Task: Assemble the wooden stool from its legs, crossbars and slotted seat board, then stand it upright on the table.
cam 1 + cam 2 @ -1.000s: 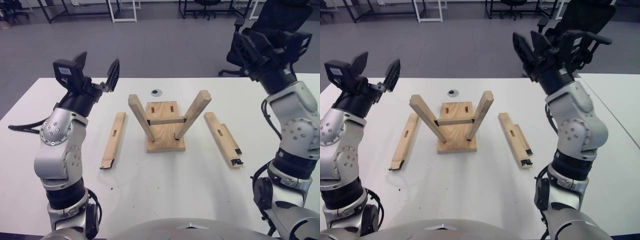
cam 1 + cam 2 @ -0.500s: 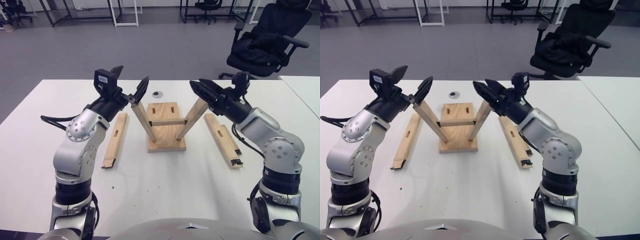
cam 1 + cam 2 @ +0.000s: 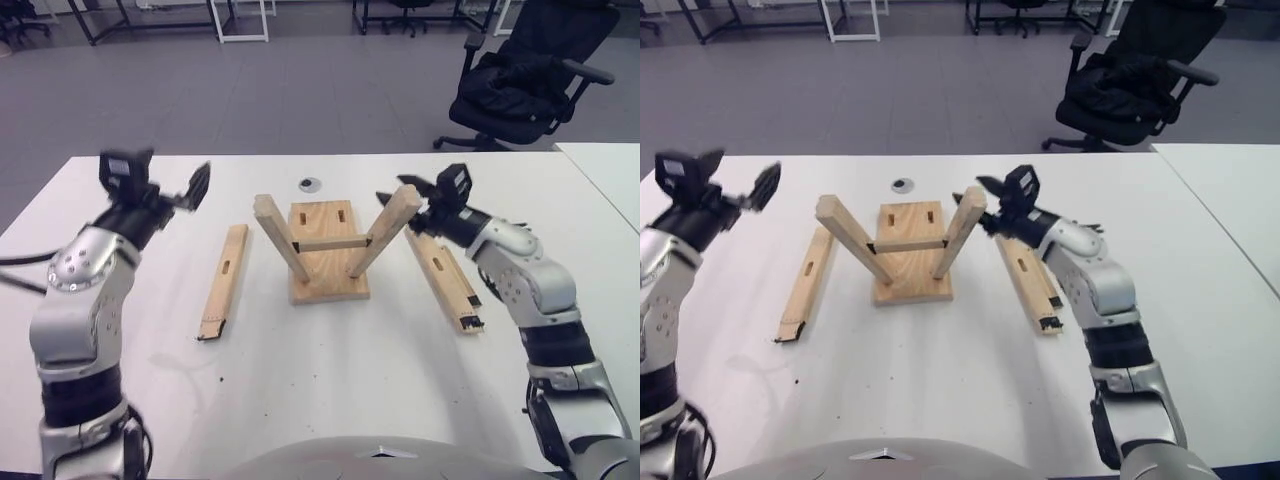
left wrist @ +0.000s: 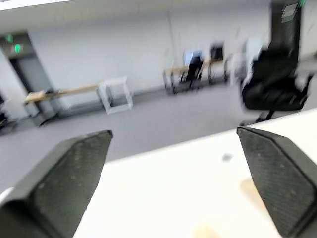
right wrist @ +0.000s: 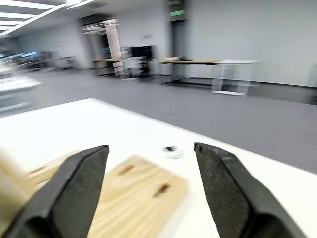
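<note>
Seat board (image 3: 330,272) at bench (image 3: 330,385) centre, legs (image 3: 283,238) and crossbar (image 3: 335,242) fitted; spare legs (image 3: 225,278) flank it. Judged stiff, light; grasp mid-leg. Left gripper (image 3: 175,185), right gripper (image 5: 151,148): fingers spread, holding nothing.

The left hand (image 3: 165,185) was held above the table, fingers spread apart. The right hand (image 5: 151,148) was extended forward, fingers spread apart.

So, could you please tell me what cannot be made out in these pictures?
Head views: whether the right arm's jaws touch the right leg; they overlap its top.
Head views: how deep both legs sit in the seat board; their ends cover the slots.
Left wrist view: the wooden parts are blurred.
</note>
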